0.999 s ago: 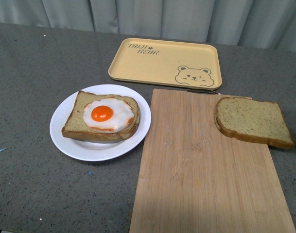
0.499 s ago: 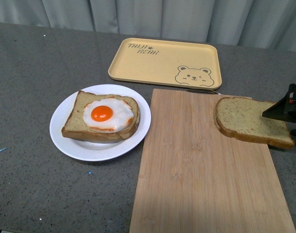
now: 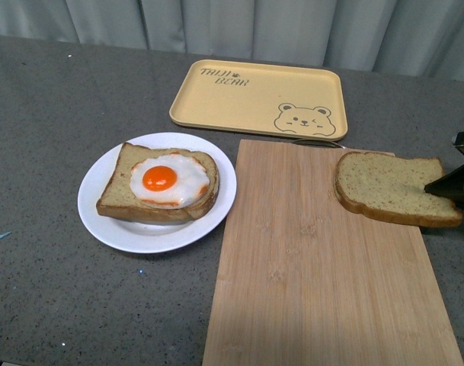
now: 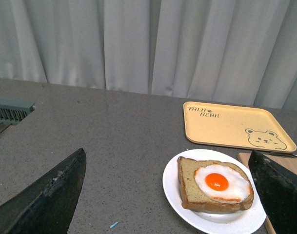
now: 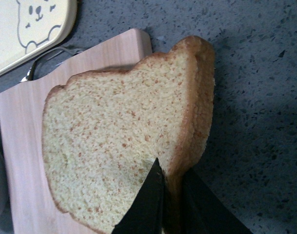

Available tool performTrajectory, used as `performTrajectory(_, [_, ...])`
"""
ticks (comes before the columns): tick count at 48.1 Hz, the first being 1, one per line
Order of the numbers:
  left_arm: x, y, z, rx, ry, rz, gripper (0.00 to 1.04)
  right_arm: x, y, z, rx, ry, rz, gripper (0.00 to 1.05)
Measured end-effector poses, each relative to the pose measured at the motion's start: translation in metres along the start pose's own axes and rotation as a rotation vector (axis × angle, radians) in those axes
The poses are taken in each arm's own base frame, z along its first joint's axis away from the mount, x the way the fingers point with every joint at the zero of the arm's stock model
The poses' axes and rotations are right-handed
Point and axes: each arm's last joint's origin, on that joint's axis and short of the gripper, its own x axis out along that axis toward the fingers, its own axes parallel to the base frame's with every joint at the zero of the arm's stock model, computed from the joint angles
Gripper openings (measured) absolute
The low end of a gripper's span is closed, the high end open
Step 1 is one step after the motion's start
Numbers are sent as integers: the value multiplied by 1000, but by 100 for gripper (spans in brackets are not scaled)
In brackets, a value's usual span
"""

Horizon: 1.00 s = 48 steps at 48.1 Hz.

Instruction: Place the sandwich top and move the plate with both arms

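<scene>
R: my right gripper (image 5: 169, 165) is pinching the bread slice (image 3: 388, 187) by its crust, overhanging the cutting board (image 3: 308, 267) | L: my left gripper (image 4: 167, 153) is hanging open | plate (image 3: 102, 221) is carrying 1 egg toast (image 3: 159, 183) beside the board, tray (image 3: 254, 95) behind

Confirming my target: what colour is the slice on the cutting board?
Speckled tan sandwich top, darker crust; clearest in the right wrist view.
</scene>
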Motion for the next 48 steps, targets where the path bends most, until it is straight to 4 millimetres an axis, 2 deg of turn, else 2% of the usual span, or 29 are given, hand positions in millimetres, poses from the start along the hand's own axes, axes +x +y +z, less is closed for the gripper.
performTrajectory(5, [0,0,0,0,0,0,98,-17,13,2,12,-23,94,2])
performTrajectory(10, [0,0,0,0,0,0,98,-37,47,3,-22,-65,280,2])
performTrajectory(14, [0,0,0,0,0,0,98,-35,71,-2,-53,-86,398,2])
performTrajectory(16, [0,0,0,0,0,0,98,-30,84,-7,-60,-74,425,2])
performTrajectory(23, [0,0,0,0,0,0,98,14,134,-41,-34,51,533,2])
performTrajectory(28, [0,0,0,0,0,0,98,36,160,-53,-38,121,571,2])
performTrajectory(37, [0,0,0,0,0,0,98,67,180,-62,-20,184,566,2])
performTrajectory(48, [0,0,0,0,0,0,98,86,198,-69,-21,227,572,2])
